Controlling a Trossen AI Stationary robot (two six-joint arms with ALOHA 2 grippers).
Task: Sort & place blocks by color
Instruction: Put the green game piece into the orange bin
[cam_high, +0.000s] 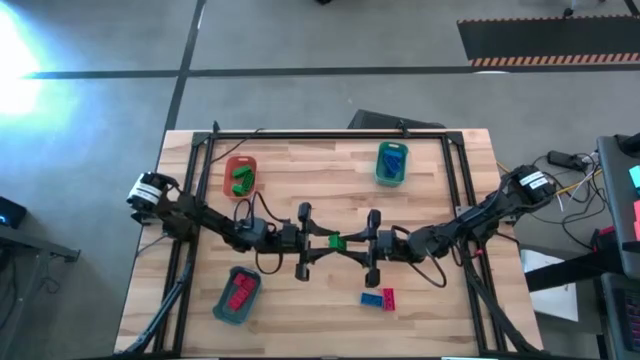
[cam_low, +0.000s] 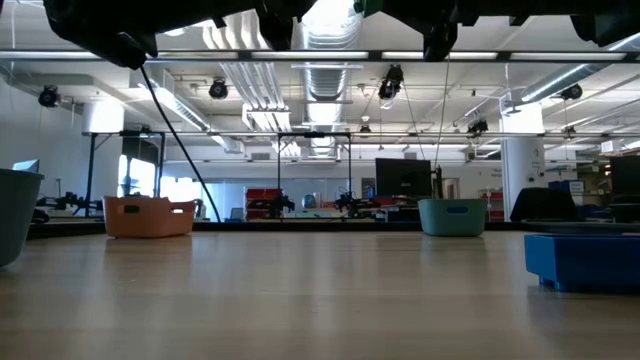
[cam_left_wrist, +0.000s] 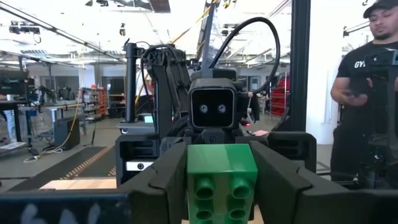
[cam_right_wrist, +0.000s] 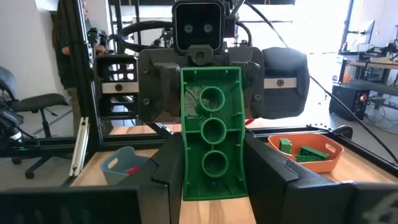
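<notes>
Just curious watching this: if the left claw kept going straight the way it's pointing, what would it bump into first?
Probably the right gripper, which faces it head-on; the green block already sits between them.

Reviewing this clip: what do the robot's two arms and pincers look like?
Both arms are dark and jointed, with black cables looping alongside them. The left arm and right arm each carry a white labelled block near the base. Each pincer, left pincer and right pincer, has blocky black fingers.

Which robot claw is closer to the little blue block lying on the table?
The right claw. It hangs above the table's middle, just up-left of the blue block in the overhead view. The left claw is farther left.
</notes>
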